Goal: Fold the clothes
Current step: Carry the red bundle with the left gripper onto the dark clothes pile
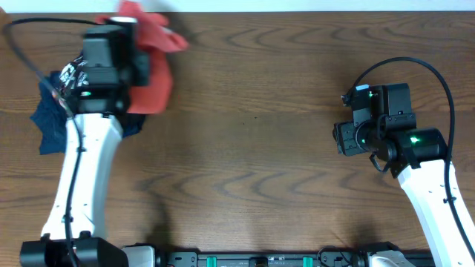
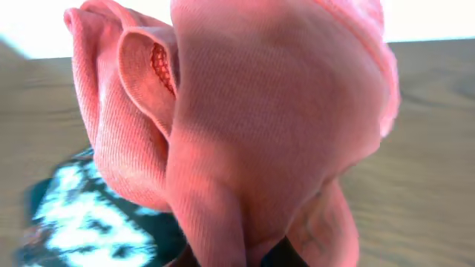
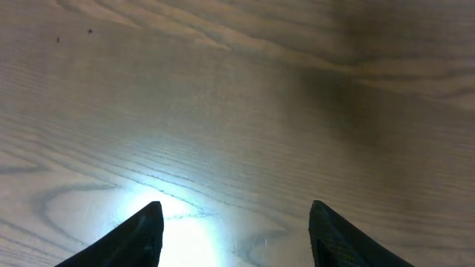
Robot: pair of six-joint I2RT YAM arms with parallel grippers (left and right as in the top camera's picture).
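Observation:
The coral-red T-shirt [image 1: 152, 52] hangs bunched at the table's far left corner, gathered into thick folds. In the left wrist view the T-shirt [image 2: 260, 126] fills most of the picture, and my left gripper [image 2: 245, 259] is shut on its cloth at the bottom edge, the dark fingers [image 2: 286, 256] barely showing. From overhead the left gripper [image 1: 137, 63] sits under its wrist, against the red cloth. My right gripper [image 1: 343, 139] hovers open over bare wood at the right, its fingertips [image 3: 145, 230] wide apart with nothing between them.
A navy blue garment [image 1: 48, 122] lies crumpled at the left edge beneath the left arm. A black garment with white lettering [image 2: 82, 219] lies under the hanging shirt. The wooden table [image 1: 252, 111] stretches between the two arms.

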